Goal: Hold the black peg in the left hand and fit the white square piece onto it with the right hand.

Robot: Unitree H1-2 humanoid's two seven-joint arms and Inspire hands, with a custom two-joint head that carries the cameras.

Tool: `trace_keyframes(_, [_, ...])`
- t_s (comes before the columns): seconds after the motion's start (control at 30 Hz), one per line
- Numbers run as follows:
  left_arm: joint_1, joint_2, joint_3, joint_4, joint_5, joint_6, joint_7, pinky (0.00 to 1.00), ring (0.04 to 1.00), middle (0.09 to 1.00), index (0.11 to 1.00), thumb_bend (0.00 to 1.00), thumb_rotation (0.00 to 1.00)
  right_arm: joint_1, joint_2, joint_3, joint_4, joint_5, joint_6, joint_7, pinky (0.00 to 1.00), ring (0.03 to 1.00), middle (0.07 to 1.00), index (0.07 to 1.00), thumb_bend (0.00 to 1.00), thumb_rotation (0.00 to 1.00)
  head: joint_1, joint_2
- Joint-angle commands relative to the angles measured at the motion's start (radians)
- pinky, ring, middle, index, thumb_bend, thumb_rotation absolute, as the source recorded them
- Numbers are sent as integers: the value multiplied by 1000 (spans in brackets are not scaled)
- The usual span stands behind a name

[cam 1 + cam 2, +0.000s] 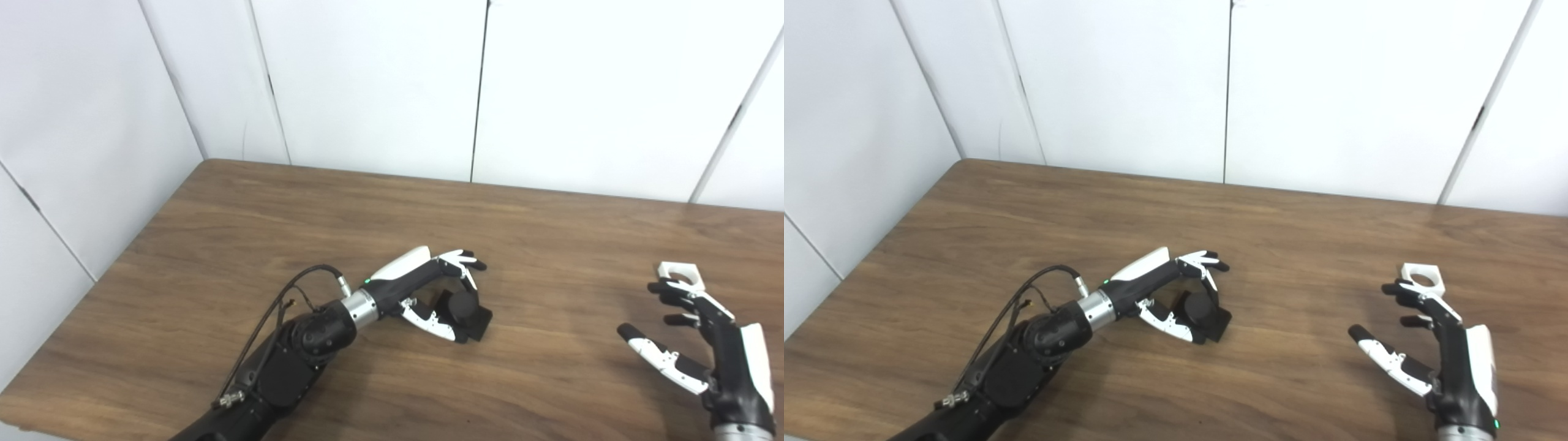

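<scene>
1. Looking across your wooden table [257, 233], you see no bin, tray or box; the two task parts are out in the open, and white wall panels [367, 79] close off the far side and the left.
2. Your left hand [429, 288] reaches toward the middle of the table with its fingers curled over the black peg [462, 309] and its thumb underneath; the peg's round post stands on a flat square base that sits on the wood; the pictures do not settle whether the fingers press the peg or only cage it, so you cannot tell whether the hand has closed on it.
3. The white square piece [1422, 278] lies flat on the table at the right, well apart from the peg; its round hole faces up.
4. Your right hand [1433, 349] is spread, fingers and thumb apart, holding nothing; its fingertips [1396, 289] reach the near edge of the white piece, though contact is unclear.
5. No brand, label or writing can be read anywhere; the only marks are small green lights, one on each wrist; a black cable [288, 294] loops off your left forearm.
</scene>
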Motion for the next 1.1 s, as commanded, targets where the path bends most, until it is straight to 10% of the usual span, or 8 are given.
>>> trace_keyframes(0.0, [21, -3, -31, -20, 18, 28, -62, 943, 979, 889, 486, 521, 78, -9, 7, -2, -24, -9, -17, -14, 612, 734, 789, 668, 604, 297, 0, 1])
trace_keyframes(1.07, [65, 76, -86, -160, 1, 62, -191, 1000, 977, 912, 496, 518, 81, -23, 81, 36, -114, -91, 71, 1, 572, 709, 788, 659, 572, 272, -233, 109])
